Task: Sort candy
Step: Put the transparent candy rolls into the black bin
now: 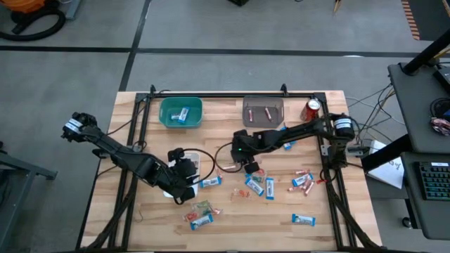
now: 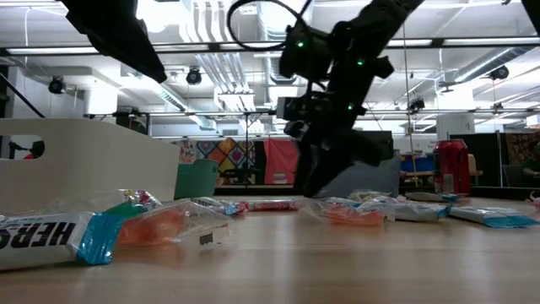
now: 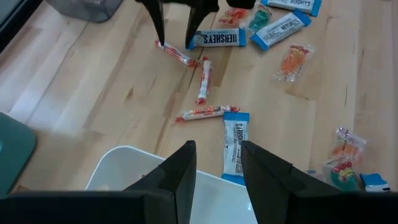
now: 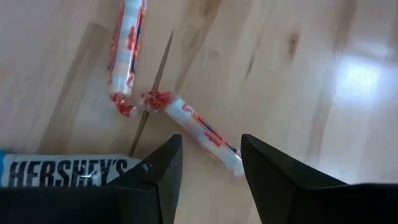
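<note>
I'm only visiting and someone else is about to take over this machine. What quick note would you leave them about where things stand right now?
Right tool: open, low over a red-and-white stick candy at mid-table, a Hershey's bar beside it; nothing gripped yet.
Left tool: open and empty, above the white bin at front left.
Done: two bars in the teal bin, two sticks in the grey bin.
Left: most candy lies loose on the table, including bars, sticks and small orange packs.
The red can stands at the back right.
</note>
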Controlling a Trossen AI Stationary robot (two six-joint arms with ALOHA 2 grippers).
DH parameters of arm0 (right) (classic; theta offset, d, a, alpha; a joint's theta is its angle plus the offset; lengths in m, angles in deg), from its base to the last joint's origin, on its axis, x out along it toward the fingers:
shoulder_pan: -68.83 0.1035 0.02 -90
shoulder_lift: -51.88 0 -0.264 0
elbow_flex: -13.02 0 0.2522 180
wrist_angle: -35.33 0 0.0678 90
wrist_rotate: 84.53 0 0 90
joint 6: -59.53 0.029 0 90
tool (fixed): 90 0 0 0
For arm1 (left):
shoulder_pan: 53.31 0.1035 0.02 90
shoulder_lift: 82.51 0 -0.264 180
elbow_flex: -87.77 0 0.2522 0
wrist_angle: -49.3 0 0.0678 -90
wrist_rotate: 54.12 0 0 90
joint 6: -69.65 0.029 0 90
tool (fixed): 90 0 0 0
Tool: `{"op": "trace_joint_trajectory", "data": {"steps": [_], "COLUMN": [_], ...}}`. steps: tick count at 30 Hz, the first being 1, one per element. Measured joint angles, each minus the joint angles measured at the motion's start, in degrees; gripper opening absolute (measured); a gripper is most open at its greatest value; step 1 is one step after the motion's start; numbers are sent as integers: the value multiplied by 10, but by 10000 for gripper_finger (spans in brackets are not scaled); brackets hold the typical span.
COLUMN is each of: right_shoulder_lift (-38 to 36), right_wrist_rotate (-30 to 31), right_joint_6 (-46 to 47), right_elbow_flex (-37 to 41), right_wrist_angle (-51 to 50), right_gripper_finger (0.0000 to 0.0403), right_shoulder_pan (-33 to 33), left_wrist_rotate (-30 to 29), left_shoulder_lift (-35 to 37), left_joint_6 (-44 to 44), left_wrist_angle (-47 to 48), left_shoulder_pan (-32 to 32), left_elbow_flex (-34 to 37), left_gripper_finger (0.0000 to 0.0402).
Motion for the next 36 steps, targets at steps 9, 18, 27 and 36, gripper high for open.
{"op": "trace_joint_trajectory", "data": {"steps": [9,18,27,36], "right_shoulder_lift": [32,38,71,46], "right_wrist_rotate": [-25,-59,-79,-100], "right_joint_6": [-32,-18,-14,17], "right_elbow_flex": [-47,-42,-45,-43], "right_wrist_angle": [-53,-42,-41,-38], "right_gripper_finger": [144,119,79,14], "right_shoulder_pan": [-5,-30,-32,-32], "left_wrist_rotate": [0,0,0,-35], "left_shoulder_lift": [0,0,0,0], "left_joint_6": [1,2,2,3], "left_wrist_angle": [0,-1,-4,-6], "left_shoulder_pan": [-2,-2,-2,-2], "left_elbow_flex": [0,0,0,0], "left_gripper_finger": [111,111,111,111]}}
